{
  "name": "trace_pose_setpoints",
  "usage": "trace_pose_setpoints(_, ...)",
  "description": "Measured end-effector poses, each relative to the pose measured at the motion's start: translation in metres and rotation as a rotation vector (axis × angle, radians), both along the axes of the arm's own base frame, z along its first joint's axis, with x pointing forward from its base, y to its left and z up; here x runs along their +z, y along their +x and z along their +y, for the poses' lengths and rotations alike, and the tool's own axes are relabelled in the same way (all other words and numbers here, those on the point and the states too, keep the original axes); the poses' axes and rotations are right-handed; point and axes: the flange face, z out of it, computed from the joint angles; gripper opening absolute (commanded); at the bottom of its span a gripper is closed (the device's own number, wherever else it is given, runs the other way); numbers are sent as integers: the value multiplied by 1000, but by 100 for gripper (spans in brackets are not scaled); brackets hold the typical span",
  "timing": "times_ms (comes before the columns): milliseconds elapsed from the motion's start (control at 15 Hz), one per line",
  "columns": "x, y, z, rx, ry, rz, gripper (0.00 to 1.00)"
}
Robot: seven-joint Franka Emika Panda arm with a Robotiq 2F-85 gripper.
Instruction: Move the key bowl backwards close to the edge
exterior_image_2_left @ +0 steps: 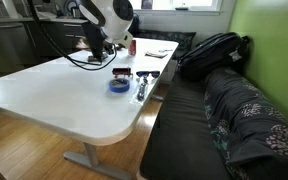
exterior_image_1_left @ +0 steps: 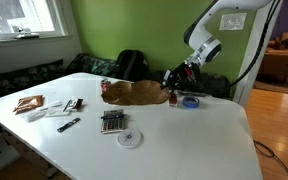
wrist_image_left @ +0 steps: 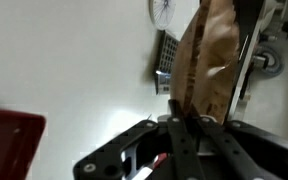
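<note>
The key bowl, a wide brown burl-wood dish with a wavy outline, lies on the white table close to its far edge (exterior_image_1_left: 84,75). My gripper (exterior_image_1_left: 171,86) is at the bowl's right end, with the fingers down on its rim. In the wrist view the two fingers (wrist_image_left: 180,112) are drawn together on the rim of the brown bowl, which stretches away from them. In an exterior view the gripper (exterior_image_2_left: 99,50) is low over the table and the arm hides the bowl.
A blue tape roll (exterior_image_1_left: 190,101) (exterior_image_2_left: 118,85) lies beside the gripper. A calculator (exterior_image_1_left: 112,121) (wrist_image_left: 166,55) and a small silvery disc (exterior_image_1_left: 130,138) lie in front of the bowl. A red can (exterior_image_1_left: 106,86) stands at its left end. Small items (exterior_image_1_left: 68,105) lie further left. A dark bench (exterior_image_2_left: 224,110) borders the table.
</note>
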Motion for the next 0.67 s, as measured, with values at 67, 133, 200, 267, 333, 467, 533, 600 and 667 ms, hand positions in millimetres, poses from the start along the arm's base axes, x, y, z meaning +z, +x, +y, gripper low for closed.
trace_pose_setpoints(67, 1, -4, -15, -60, 2, 4, 9)
trace_pose_setpoints(133, 2, -7, -26, -100, 4, 6, 9)
trace_pose_setpoints(200, 2, -10, -32, -119, 6, 8, 9)
trace_pose_setpoints(267, 3, -11, -33, -124, 7, 9, 9)
trace_pose_setpoints(333, 3, -12, -32, -125, 8, 9, 9)
trace_pose_setpoints(467, 3, -12, -29, -123, 10, 10, 9)
trace_pose_setpoints(533, 3, -12, -28, -123, 10, 11, 9)
trace_pose_setpoints(600, 3, -12, -28, -123, 10, 12, 9)
trace_pose_setpoints(667, 2, -12, -28, -124, 10, 12, 9)
